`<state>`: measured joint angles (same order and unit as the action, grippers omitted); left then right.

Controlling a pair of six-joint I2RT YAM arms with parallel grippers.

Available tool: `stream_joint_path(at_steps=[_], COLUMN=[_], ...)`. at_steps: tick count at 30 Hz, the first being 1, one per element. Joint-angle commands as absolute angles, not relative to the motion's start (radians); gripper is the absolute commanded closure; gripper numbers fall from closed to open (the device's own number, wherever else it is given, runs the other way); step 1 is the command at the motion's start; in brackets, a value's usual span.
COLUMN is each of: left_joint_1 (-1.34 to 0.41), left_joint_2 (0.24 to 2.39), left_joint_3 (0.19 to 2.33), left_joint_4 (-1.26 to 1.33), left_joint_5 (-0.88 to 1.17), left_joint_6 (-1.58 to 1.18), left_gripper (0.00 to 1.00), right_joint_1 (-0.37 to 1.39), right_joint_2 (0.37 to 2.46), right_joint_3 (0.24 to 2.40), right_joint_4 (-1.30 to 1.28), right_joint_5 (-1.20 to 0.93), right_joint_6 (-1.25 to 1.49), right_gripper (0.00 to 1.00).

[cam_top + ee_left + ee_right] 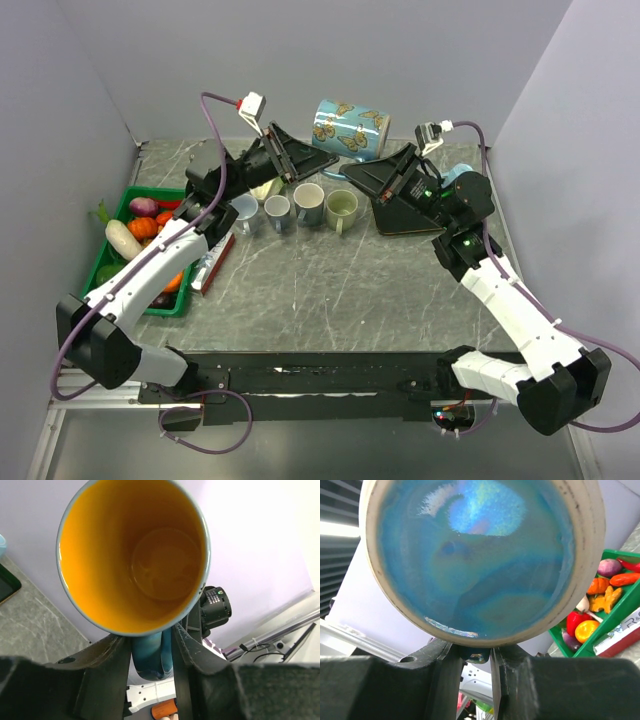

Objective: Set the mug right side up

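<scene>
The mug (349, 127) is blue with butterflies and orange inside. It hangs on its side above the back of the table, mouth toward the left, base toward the right, handle pointing down. My left gripper (312, 155) is closing on the handle (150, 655), and the left wrist view looks straight into the orange inside (135, 555). My right gripper (385, 168) comes from the other side; its view shows the glazed base (475, 555) and a piece of the handle (476, 656) at the top of the gap between its fingers.
Several small mugs (308, 205) stand upright in a row on the table under the held mug. A green basket (108, 262) of vegetables is at the left, with a red and white box (213, 265) beside it. A blue object (455, 172) is at the back right.
</scene>
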<state>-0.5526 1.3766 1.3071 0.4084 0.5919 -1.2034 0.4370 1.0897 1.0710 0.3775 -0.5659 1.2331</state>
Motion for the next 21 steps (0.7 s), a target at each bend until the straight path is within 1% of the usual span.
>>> stream_joint_path(at_steps=[1, 4, 7, 8, 9, 10, 15, 18, 19, 20, 21], left_joint_1=[-0.558, -0.558, -0.558, -0.558, -0.558, -0.558, -0.558, -0.558, -0.558, -0.558, -0.558], left_joint_2=[1.376, 1.379, 1.379, 1.379, 1.379, 1.379, 1.342, 1.319, 1.307, 1.299, 1.293], left_joint_3=[1.328, 1.327, 1.333, 1.333, 1.341, 1.345, 1.371, 1.39, 1.39, 1.388, 1.388], left_joint_4=[0.537, 0.546, 0.531, 0.528, 0.509, 0.488, 0.31, 0.223, 0.183, 0.163, 0.143], left_joint_5=[0.643, 0.65, 0.647, 0.649, 0.646, 0.641, 0.559, 0.499, 0.486, 0.473, 0.453], left_joint_6=[-1.262, -1.276, -1.267, -1.261, -1.255, -1.227, -1.094, -0.999, -0.958, -0.939, -0.922], left_gripper=[0.6, 0.66, 0.77, 0.88, 0.95, 0.99, 0.99, 0.99, 0.99, 0.99, 0.99], right_joint_1=[0.457, 0.462, 0.462, 0.463, 0.465, 0.463, 0.463, 0.463, 0.462, 0.462, 0.462], right_joint_2=[1.051, 1.054, 1.055, 1.057, 1.058, 1.057, 1.058, 1.068, 1.069, 1.068, 1.068], right_joint_3=[1.072, 1.071, 1.072, 1.075, 1.078, 1.081, 1.104, 1.117, 1.111, 1.092, 1.08], right_joint_4=[0.526, 0.52, 0.506, 0.497, 0.468, 0.45, 0.347, 0.267, 0.265, 0.268, 0.276], right_joint_5=[-0.568, -0.566, -0.569, -0.569, -0.568, -0.566, -0.563, -0.561, -0.56, -0.555, -0.551], right_joint_6=[1.218, 1.212, 1.203, 1.195, 1.189, 1.172, 1.109, 1.081, 1.083, 1.086, 1.088], right_gripper=[1.0, 1.0, 1.0, 1.0, 1.0, 1.0, 1.0, 0.85, 0.71, 0.6, 0.55])
